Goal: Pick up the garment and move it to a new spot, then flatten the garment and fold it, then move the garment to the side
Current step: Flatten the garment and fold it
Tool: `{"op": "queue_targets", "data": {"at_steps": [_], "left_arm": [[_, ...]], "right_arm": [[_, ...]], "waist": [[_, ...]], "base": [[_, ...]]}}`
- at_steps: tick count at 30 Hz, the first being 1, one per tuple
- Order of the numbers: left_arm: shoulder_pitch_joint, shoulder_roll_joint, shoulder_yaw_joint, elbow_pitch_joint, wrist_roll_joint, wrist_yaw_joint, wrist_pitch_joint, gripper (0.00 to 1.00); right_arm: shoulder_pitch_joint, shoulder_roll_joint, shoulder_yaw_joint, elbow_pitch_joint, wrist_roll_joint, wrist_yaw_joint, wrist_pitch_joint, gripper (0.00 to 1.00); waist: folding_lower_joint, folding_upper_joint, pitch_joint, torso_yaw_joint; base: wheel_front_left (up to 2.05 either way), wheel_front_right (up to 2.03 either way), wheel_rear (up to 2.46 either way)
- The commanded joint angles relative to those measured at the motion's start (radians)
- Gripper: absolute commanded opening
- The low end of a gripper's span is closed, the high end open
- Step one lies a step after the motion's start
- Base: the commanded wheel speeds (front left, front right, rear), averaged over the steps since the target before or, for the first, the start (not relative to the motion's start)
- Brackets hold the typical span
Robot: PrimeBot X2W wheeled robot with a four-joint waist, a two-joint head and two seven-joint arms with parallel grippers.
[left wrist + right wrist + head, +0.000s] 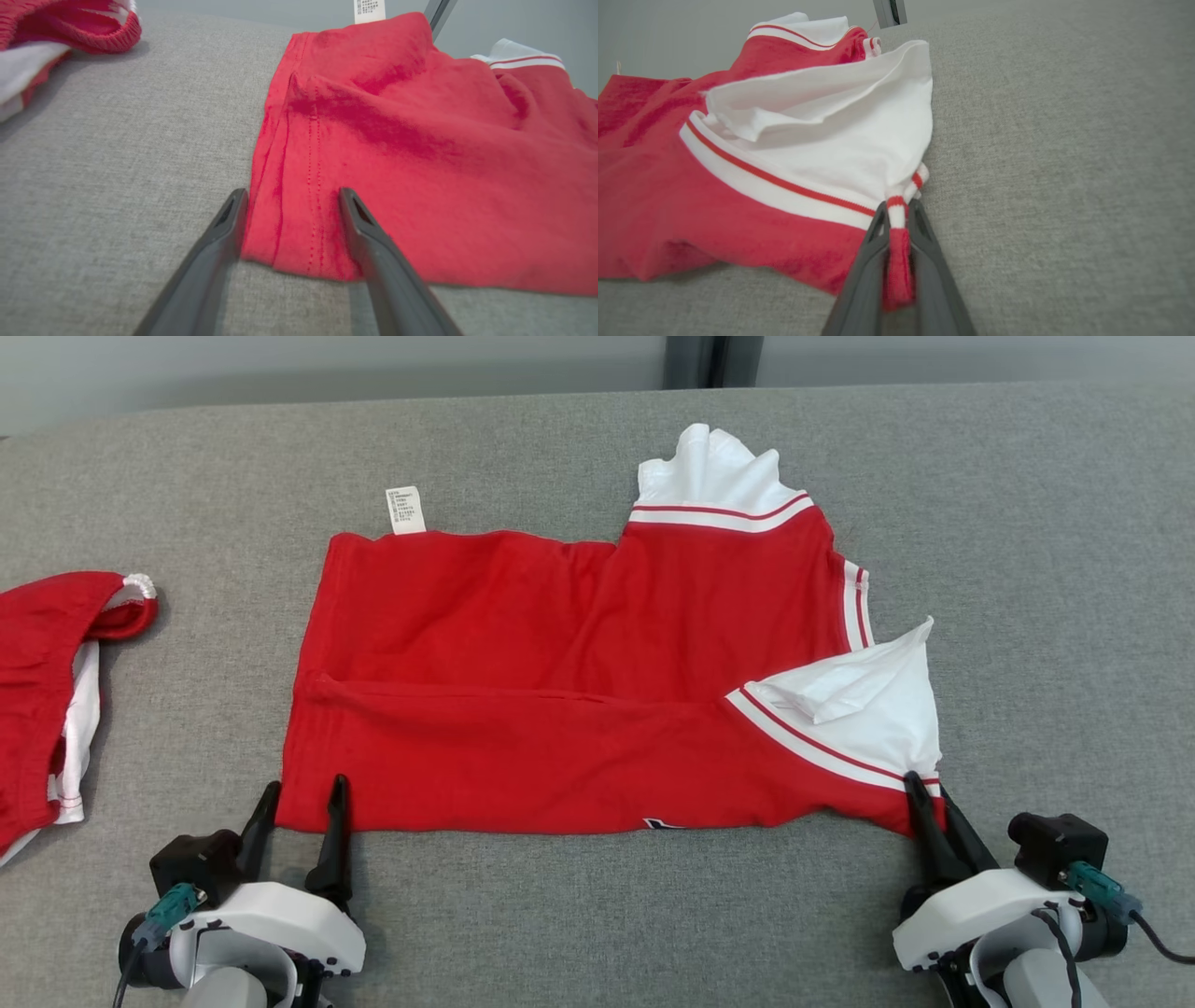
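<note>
Red, white-sleeved garment folded, flat on table

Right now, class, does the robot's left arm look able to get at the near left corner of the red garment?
Probably yes: the left gripper is open, its fingers either side of that corner of the garment, and nothing lies in between.

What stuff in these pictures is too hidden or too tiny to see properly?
- Label on the red shirt: in the head view the print is too small to read; in the left wrist view the top edge cuts it off.
- Dark mark at the shirt's near hem: head view, mostly tucked under the cloth.
- Other red garment: head view, cut off by the left edge.
</note>
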Motion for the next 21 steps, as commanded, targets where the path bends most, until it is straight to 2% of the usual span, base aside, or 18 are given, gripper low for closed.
{"op": "queue_targets", "data": {"at_steps": [1, 5, 13, 14, 15, 16, 21], "left_arm": [[-0.016, 0.006, 0.007, 0.003, -0.007, 0.000, 0.000, 1.00], [-0.023, 0.007, 0.028, 0.031, 0.001, 0.000, 0.000, 1.00], [-0.057, 0.012, 0.074, 0.187, -0.005, 0.024, 0.008, 1.00], [-0.061, 0.011, 0.067, 0.213, -0.004, 0.021, 0.009, 0.93], [-0.068, 0.009, 0.062, 0.229, -0.004, 0.019, 0.012, 0.14], [-0.071, 0.008, 0.057, 0.250, -0.007, 0.015, 0.013, 0.00], [-0.079, 0.007, 0.042, 0.287, -0.021, 0.006, 0.014, 0.00]], "right_arm": [[0.012, -0.005, 0.004, 0.031, 0.002, -0.001, 0.015, 0.00], [-0.004, -0.004, -0.002, 0.016, -0.005, -0.002, 0.015, 0.00], [-0.007, -0.005, 0.010, -0.039, 0.009, -0.002, 0.011, 0.00], [-0.007, -0.005, 0.012, -0.044, 0.012, -0.002, 0.011, 0.00], [-0.007, -0.005, 0.013, -0.051, 0.013, -0.001, 0.011, 0.00], [-0.007, -0.005, 0.013, -0.057, 0.013, -0.001, 0.010, 0.00], [0.001, -0.006, 0.000, -0.073, 0.012, -0.001, 0.008, 0.00]], "waist": [[0.0000, 0.0000, 0.001, -0.001], [0.0000, 0.0000, 0.003, -0.008], [0.0000, 0.0000, 0.010, -0.025], [0.0000, 0.0000, 0.011, -0.026], [0.0000, 0.0000, 0.012, -0.027], [0.0000, 0.0000, 0.012, -0.028], [0.0000, 0.0000, -0.010, -0.029]], "base": [[0.00, 0.00, 0.00], [0.00, 0.00, 0.00], [0.00, 0.00, 0.00], [0.00, 0.00, 0.00], [0.00, 0.00, 0.00], [0.00, 0.00, 0.00], [0.00, 0.00, 0.00]]}}
